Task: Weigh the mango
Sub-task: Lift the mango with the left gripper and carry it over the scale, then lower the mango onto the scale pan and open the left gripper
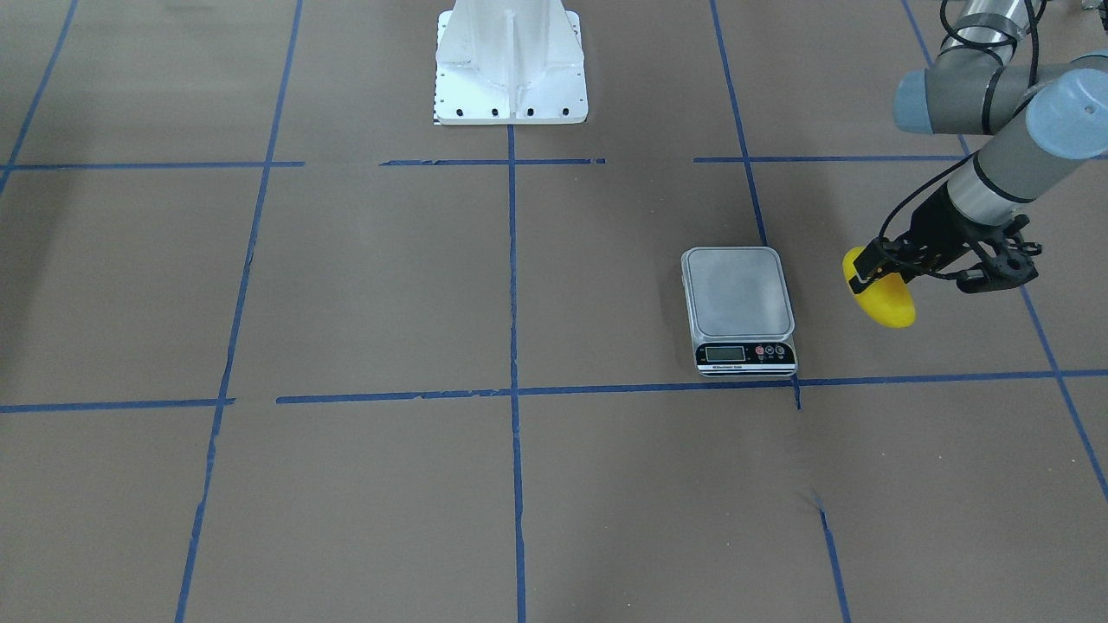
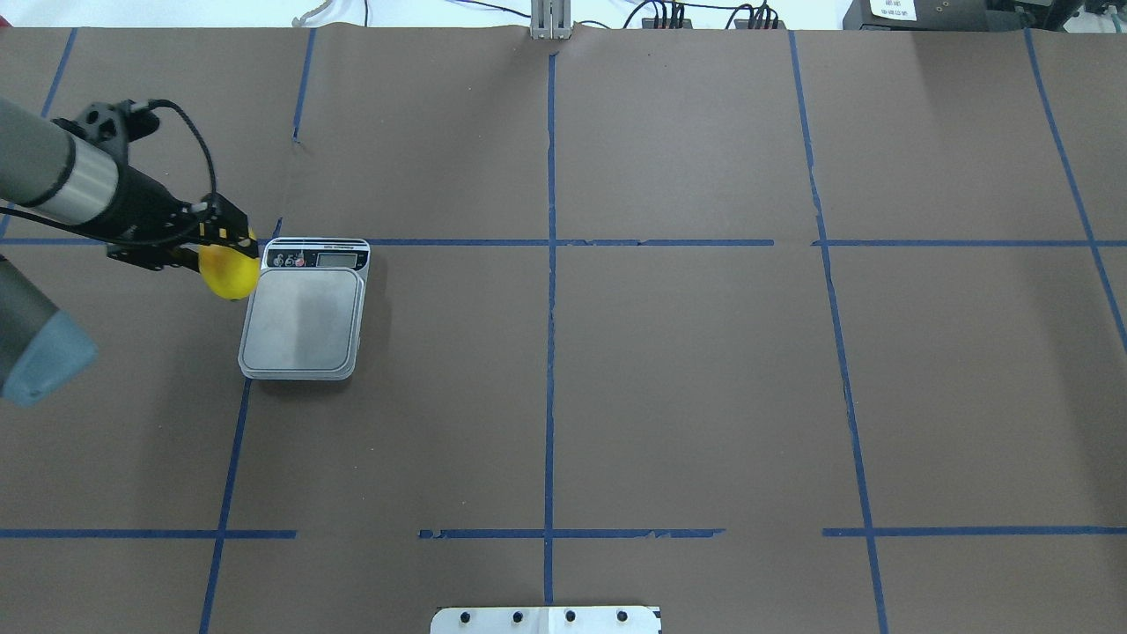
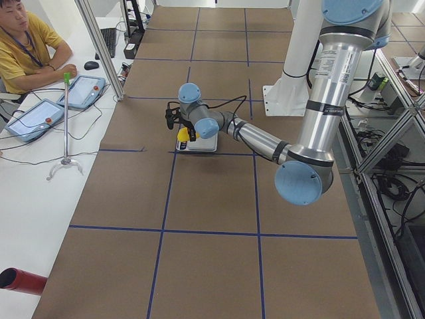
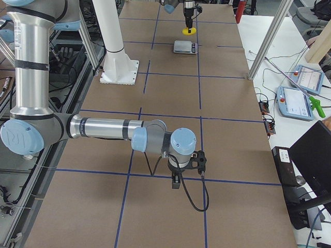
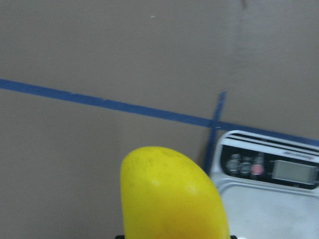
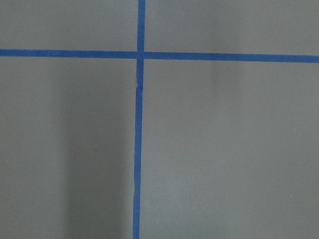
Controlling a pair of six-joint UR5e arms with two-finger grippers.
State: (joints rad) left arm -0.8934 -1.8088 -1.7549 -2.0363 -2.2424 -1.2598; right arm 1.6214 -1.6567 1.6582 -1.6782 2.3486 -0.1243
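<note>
The mango [image 1: 885,301] is bright yellow and hangs above the table in my left gripper [image 1: 872,275], which is shut on its upper end. In the overhead view the mango [image 2: 229,273] is just left of the scale [image 2: 304,321], at its display-end corner, and not on the platform. The scale [image 1: 737,294] is a silver platform with a black display strip, and its platform is bare. The left wrist view shows the mango [image 5: 172,199] close up with the scale [image 5: 269,209] to its right. My right gripper [image 4: 187,168] points down at bare table far from the scale; it is open.
The white robot base [image 1: 511,65] stands at the table's middle on the robot's side. Blue tape lines [image 2: 550,264] divide the brown table into squares. An operator [image 3: 26,46] sits beside tablets [image 3: 83,90] off the table's far side.
</note>
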